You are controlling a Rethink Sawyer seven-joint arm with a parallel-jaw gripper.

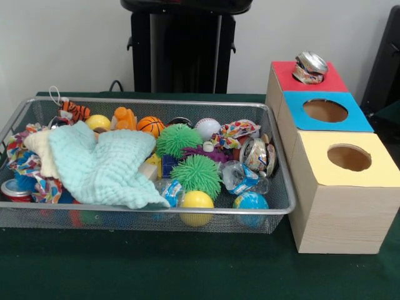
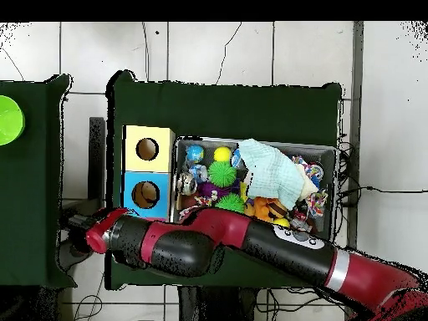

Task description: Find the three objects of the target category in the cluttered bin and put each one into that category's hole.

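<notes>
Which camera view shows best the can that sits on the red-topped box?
The front view: the dented can sits in plain sight over the hole of the red-topped box. In the overhead view the robot's arm covers that box, so the can cannot be seen there.

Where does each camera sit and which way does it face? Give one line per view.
Front view: across the table, facing the robot; looks at the bin and three boxes; only the pedestal shows.
Overhead view: above the table, looking straight down; the arm crosses the bin's lower edge and hides the red box.
Shared: bin, blue box, yellow box, mint cloth.
</notes>
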